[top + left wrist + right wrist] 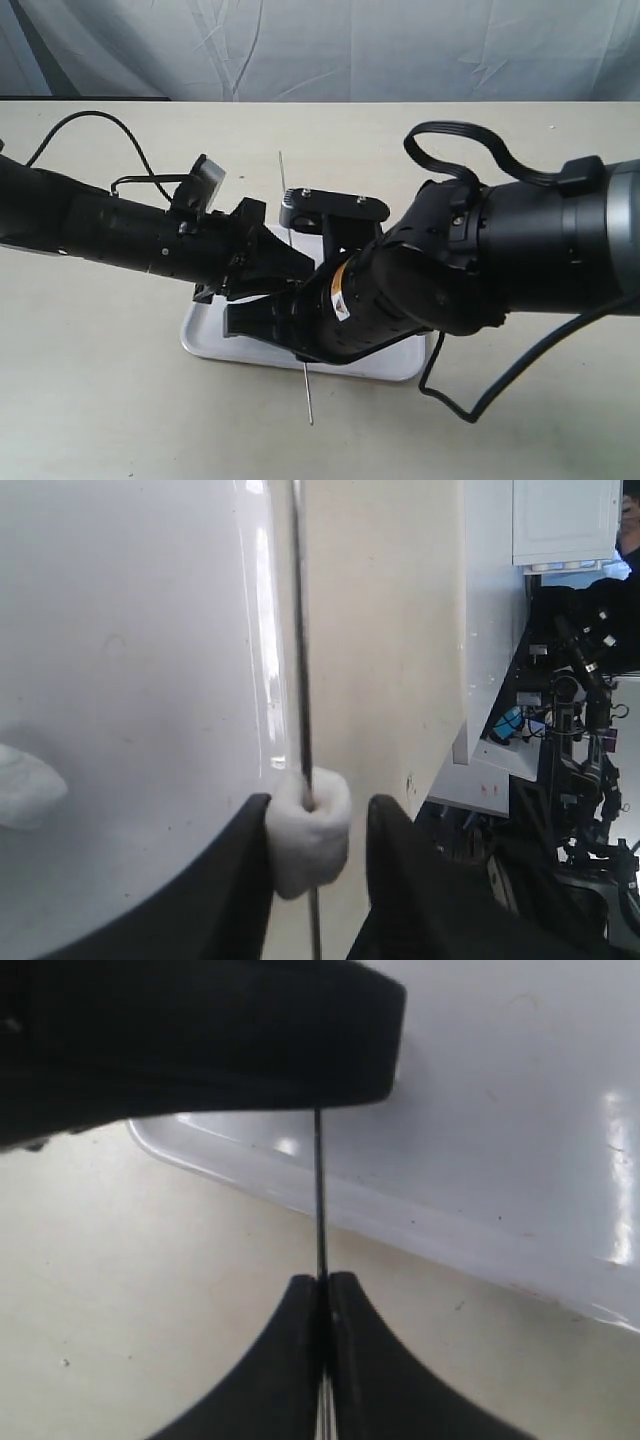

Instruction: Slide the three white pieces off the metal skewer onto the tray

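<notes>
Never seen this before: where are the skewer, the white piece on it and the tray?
skewer (300, 630), left wrist view, bare shaft
white piece (308, 832), left wrist view, its middle
tray (130, 630), left wrist view, bare floor

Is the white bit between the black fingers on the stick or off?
On: the metal skewer passes straight through the white piece, which sits inside the left gripper.

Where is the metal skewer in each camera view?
Exterior view: the metal skewer crosses the middle, mostly hidden, both tips showing.
Left wrist view: skewer runs from the top edge through a white piece.
Right wrist view: skewer at centre, pinched by the right gripper.
Shared landmark: the white tray.
</notes>
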### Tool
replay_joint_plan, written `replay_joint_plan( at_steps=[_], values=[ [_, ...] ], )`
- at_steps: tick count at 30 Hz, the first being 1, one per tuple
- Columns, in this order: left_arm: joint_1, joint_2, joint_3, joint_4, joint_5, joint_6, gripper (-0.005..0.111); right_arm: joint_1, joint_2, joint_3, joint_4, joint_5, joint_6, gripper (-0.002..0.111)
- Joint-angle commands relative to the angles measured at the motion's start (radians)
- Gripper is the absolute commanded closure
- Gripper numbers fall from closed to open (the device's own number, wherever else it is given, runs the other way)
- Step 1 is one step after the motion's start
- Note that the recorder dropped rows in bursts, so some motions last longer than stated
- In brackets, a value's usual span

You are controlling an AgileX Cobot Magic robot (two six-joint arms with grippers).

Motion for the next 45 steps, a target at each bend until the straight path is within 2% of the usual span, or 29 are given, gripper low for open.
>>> replay_joint_plan(
  at_steps=[1,5,9,21,34,41,45],
  values=[
    [-0.007,0.0,0.0,-0.012,-0.015,0.007,0.076,-0.005,-0.012,0.001,0.003,0.032,-0.002,0.109],
    [-0.007,0.0,0.0,-0.012,-0.04,0.007,0.078,-0.005,-0.012,0.001,0.009,0.034,-0.002,0.109],
    [-0.007,0.0,0.0,-0.01,-0.04,0.008,0.09,-0.005,-0.014,0.001,0.016,0.034,-0.002,0.109],
    [-0.007,0.0,-0.005,-0.036,-0.077,0.019,0.09,0.01,-0.071,0.001,0.095,0.138,-0.023,0.109],
    [-0.007,0.0,-0.005,-0.099,-0.168,0.046,0.09,0.2,-0.112,0.001,0.275,0.339,-0.075,0.109],
    [-0.007,0.0,-0.005,-0.105,-0.175,0.046,0.089,0.256,-0.13,0.001,0.261,0.526,-0.072,0.109],
    [-0.007,0.0,-0.005,-0.105,-0.175,0.046,0.079,0.256,-0.181,0.001,0.122,0.678,-0.021,0.109]
  ],
)
